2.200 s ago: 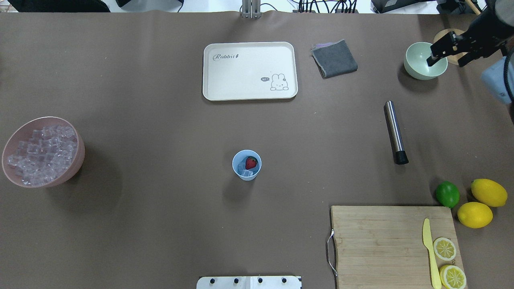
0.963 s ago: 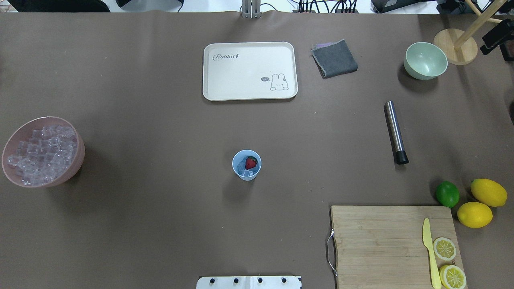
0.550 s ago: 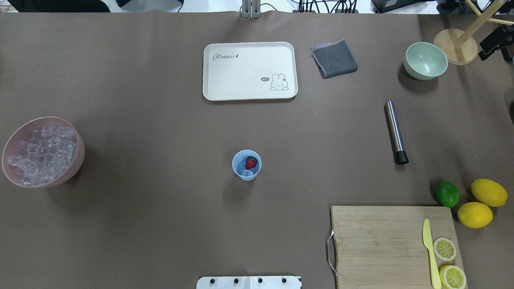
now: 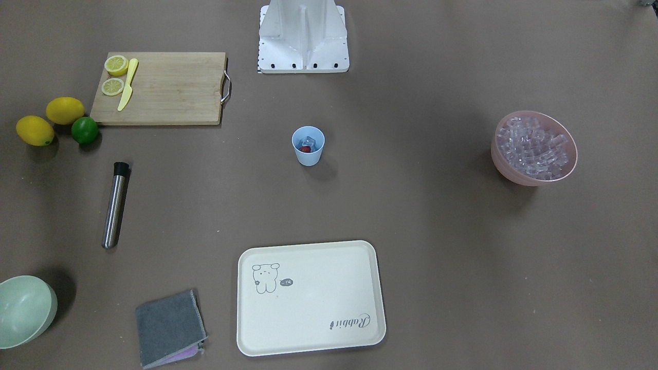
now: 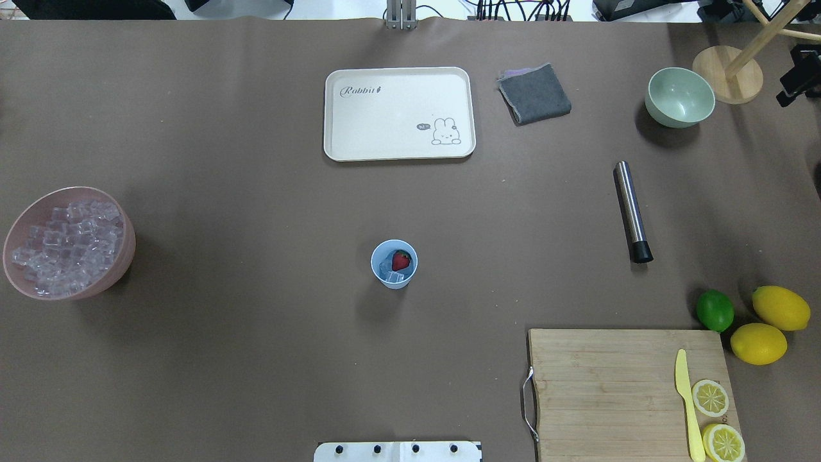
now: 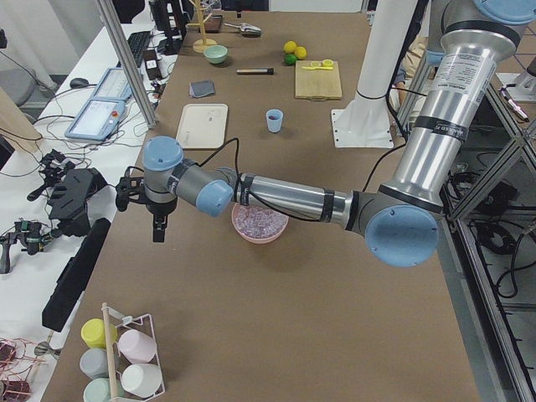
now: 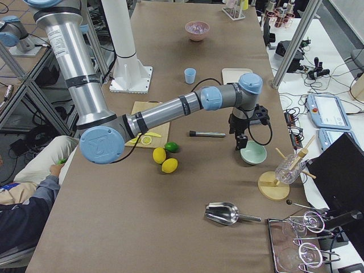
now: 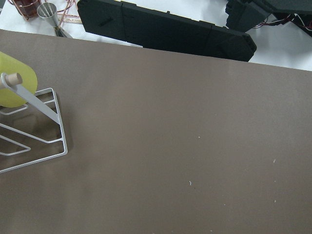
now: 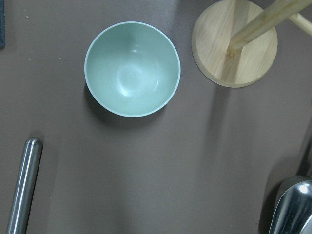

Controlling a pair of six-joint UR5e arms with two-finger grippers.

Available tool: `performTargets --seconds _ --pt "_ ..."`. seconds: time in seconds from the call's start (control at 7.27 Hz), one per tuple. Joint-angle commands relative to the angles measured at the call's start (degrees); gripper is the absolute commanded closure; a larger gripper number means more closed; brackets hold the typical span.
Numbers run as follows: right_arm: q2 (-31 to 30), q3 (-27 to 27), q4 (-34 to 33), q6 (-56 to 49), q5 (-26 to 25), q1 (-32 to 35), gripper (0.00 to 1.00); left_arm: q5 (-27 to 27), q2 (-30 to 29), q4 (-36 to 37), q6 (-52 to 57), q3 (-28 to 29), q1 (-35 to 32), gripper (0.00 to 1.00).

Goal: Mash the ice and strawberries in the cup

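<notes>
counter: brown, carries everything.
board: wooden, at the robot's near right.
tray: cream, flat at the far middle.
pink bowl: far left, heaped with clear cubes.
left fingers: point down near the pink bowl; apart or together, I cannot tell.
right fingers: point down just beside the pale green bowl; apart.
steel rod: lies flat between pale green bowl and board.
cup: upright mid-counter, well apart from both arms.
strawberry: inside the cup.
ice: cubes in the cup, touching the strawberry.
</notes>
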Motion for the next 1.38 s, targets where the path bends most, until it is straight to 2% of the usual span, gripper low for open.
performTargets --seconds 0.0,0.28,0.55,0.83,0.96,1.24 --pt "-2.73 -1.41 2.64 -0.10 2.37 1.74 0.00 0.02 0.20 -0.07 0.02 0.10 0.00 0.02" --pt "-5.55 -0.88 6.17 0.25 4.73 1.75 0.00 -0.24 0.56 0.45 -0.50 0.18 0.00 0.02" --pt "-5.82 -0.70 6.35 0.34 4.66 1.75 0.00 -0.59 -0.23 3.69 -0.33 0.10 0.09 0.02" --pt "-4.94 -1.32 6.35 0.34 4.40 1.57 0.00 -0.59 -3.47 6.69 -0.33 3.24 0.09 0.02" --pt "-5.03 -1.23 6.35 0.34 4.57 1.57 0.00 -0.50 -3.66 6.78 0.02 4.65 0.09 0.02" --pt "-5.03 -1.06 6.35 0.34 4.49 1.57 0.00 -0.24 -4.45 11.94 0.54 5.28 0.17 0.02"
